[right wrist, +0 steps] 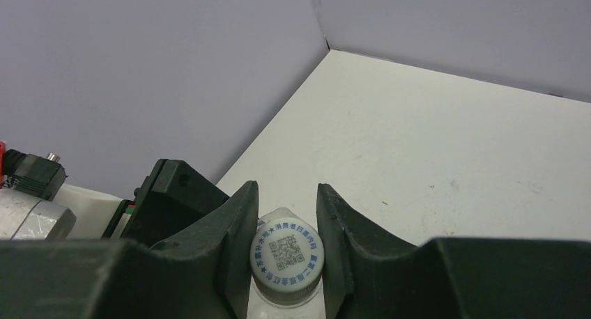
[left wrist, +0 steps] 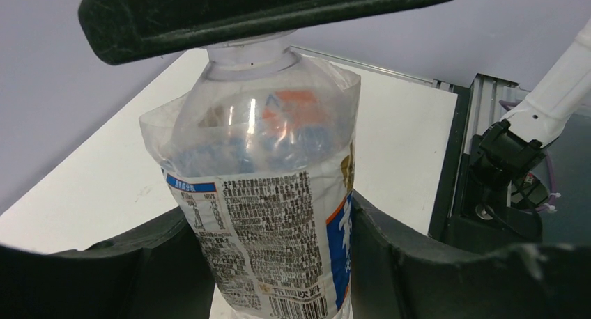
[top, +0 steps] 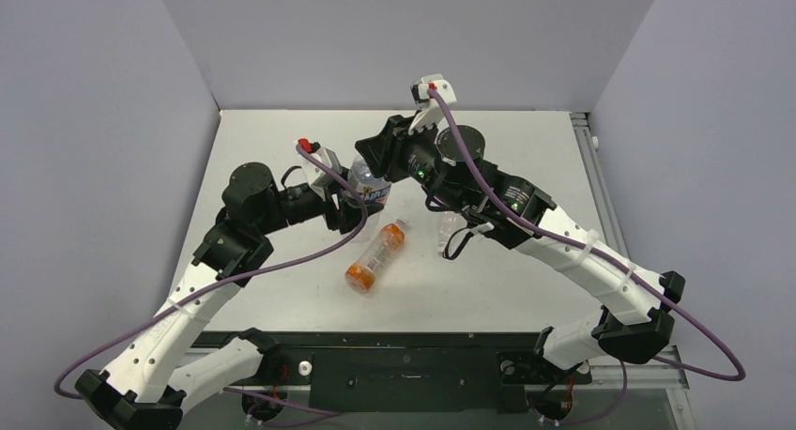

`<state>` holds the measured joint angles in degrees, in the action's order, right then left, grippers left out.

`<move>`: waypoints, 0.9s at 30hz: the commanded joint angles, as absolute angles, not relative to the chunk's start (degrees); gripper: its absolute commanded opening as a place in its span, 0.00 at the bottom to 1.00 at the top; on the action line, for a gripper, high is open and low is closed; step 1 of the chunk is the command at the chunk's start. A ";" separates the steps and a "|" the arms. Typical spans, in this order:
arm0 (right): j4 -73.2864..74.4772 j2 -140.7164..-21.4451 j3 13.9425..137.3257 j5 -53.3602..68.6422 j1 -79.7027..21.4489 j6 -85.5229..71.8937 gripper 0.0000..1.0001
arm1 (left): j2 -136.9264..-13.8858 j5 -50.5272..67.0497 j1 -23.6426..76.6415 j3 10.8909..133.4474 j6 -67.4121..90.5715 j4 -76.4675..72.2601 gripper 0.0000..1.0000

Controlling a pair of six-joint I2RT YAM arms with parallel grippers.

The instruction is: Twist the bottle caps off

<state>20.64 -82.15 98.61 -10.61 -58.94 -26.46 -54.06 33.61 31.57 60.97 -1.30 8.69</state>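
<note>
My left gripper is shut on the body of a clear bottle with a printed white and blue label, holding it upright. My right gripper comes in level from the right and is shut on this bottle's whitish cap, which carries a blue printed code. In the left wrist view a right finger covers the cap. In the top view the cap is hidden under the right gripper.
An orange bottle lies on the white table in front of the grippers, its neck pointing toward the back. Another clear bottle lies partly hidden under the right arm. Grey walls close in the back and sides.
</note>
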 commanded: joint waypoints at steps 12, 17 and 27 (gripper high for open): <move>1.98 -75.61 95.73 22.55 -54.55 -25.96 0.00 | -52.13 43.44 31.99 63.19 20.66 -6.15 0.14; -3.57 -76.18 97.20 41.86 -53.21 -29.28 0.00 | -52.42 51.01 31.99 64.25 26.41 -7.80 0.12; 5.13 -75.77 100.91 48.07 -52.77 -21.23 0.01 | -52.84 56.44 31.93 64.65 29.39 -8.96 0.11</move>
<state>1.17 -77.89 96.66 42.94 -52.16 -26.52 -51.94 56.18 32.18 62.96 27.81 -7.99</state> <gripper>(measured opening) 0.299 0.520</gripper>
